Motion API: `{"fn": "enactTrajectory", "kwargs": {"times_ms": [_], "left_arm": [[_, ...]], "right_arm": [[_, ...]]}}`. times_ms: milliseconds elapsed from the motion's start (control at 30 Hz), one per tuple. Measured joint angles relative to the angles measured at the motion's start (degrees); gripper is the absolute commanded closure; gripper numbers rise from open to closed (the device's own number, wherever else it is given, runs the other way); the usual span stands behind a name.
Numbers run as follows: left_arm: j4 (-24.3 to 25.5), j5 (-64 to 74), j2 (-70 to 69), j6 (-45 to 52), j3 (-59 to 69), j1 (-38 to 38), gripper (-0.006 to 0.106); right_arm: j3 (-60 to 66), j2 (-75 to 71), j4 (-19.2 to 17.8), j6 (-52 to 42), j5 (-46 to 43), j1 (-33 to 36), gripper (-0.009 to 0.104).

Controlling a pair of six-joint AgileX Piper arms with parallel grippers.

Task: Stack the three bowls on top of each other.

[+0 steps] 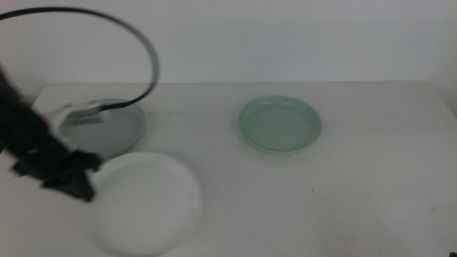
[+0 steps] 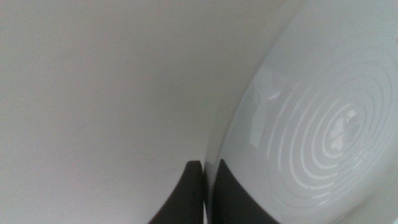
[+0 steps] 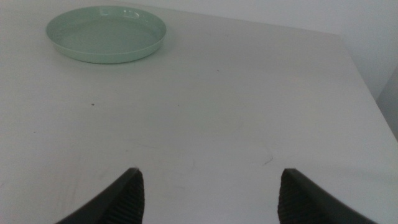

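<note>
middle view has the left gripper (image 1: 80,187) at the left edge of the white bowl (image 1: 146,203), jaws closed on its rim; the bowl looks blurred and may be lifted off the table (image 1: 300,200), though i cannot tell for sure. the grey bowl (image 1: 107,128) lies just behind it, its near edge overlapped by the white one in this view. the mint green bowl (image 1: 280,124) sits well apart to the right, alone

left wrist view confirms the grip: the 2 dark jaws sit nearly together with only the thin white rim between them, and the bowl's inside (image 2: 323,124) shows glossy concentric ridges

right gripper (image 3: 208,190) waits with jaws wide apart and nothing between them, well above bare table, the green bowl (image 3: 107,33) far ahead of it

all 3 bowls are shallow, round, plate-like, with low upturned rims, smooth and shiny like plastic or melamine. i judge them light and stiff, so a pinch on 1 edge should carry the whole bowl, but the glossy surface is slippery and a bowl held by a single point on its rim will tend to tilt or swing. the rim is the only place to take hold; the flat floor offers nothing. equal sizes mean they should nest only if set down well centred
</note>
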Motion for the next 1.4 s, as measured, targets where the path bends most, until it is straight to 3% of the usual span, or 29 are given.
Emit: {"fn": "enactTrajectory", "kwargs": {"times_ms": [200,433,833,967,1033,1133,1200,1233,1400], "left_arm": [[-0.9,-1.5,2.2,-8.0,-6.1,-12.9,0.100],[-2.5,-2.9,9.2,-12.5,-12.9,-22.6,0.100],[-6.2,-6.8,18.1,-12.9,-16.8,-27.1,0.098],[-6.6,-8.3,19.0,-12.9,-16.8,-27.2,0.077],[-6.6,-9.0,19.1,-12.7,-16.8,-27.2,0.058],[-6.8,-8.9,19.1,-11.4,-17.2,-27.2,0.018],[-6.9,-7.6,18.7,-10.7,-18.0,-26.7,0.000],[-7.0,-6.8,18.3,-10.4,-18.4,-26.2,-0.005],[-5.1,-3.6,12.3,-10.4,-23.0,-21.1,-0.005]], "right_arm": [[0.0,0.0,0.0,0.0,0.0,0.0,0.040],[0.0,0.0,0.0,0.0,0.0,0.0,0.040],[0.0,0.0,0.0,0.0,0.0,0.0,0.040],[0.0,0.0,0.0,0.0,0.0,0.0,0.040],[0.0,0.0,0.0,0.0,0.0,0.0,0.040],[0.0,0.0,0.0,0.0,0.0,0.0,0.040],[0.0,0.0,0.0,0.0,0.0,0.0,0.040],[0.0,0.0,0.0,0.0,0.0,0.0,0.040],[0.0,0.0,0.0,0.0,0.0,0.0,0.040]]}}
